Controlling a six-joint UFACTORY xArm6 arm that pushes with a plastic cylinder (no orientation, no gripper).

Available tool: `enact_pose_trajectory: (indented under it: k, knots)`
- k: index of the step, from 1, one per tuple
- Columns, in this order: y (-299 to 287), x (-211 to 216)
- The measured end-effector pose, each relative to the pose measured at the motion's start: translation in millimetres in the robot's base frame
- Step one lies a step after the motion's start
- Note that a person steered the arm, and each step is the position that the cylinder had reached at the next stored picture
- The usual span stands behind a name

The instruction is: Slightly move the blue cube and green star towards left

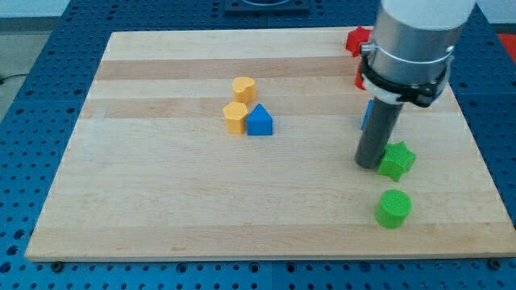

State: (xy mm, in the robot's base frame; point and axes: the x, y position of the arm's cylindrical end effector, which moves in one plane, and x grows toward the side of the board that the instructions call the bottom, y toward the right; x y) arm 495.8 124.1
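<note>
The green star (pixel 397 160) lies at the board's right side. My tip (pixel 368 165) rests on the board right against the star's left side. The blue cube (pixel 365 115) is just above the star in the view. It is mostly hidden behind my rod; only a thin sliver shows at the rod's left edge.
A green cylinder (pixel 393 209) lies below the star. Two red blocks (pixel 355 40) (pixel 359 79) sit near the top right, partly hidden by the arm. A yellow heart (pixel 243 88), a yellow hexagon (pixel 235 116) and a blue house-shaped block (pixel 260 121) cluster near the board's middle.
</note>
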Motion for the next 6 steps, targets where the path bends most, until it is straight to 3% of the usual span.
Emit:
enact_pose_trajectory:
  k: [2,3,4,6]
  knots:
    - [64,-43]
    - [49,-57]
    - [70,-62]
    - [165,-27]
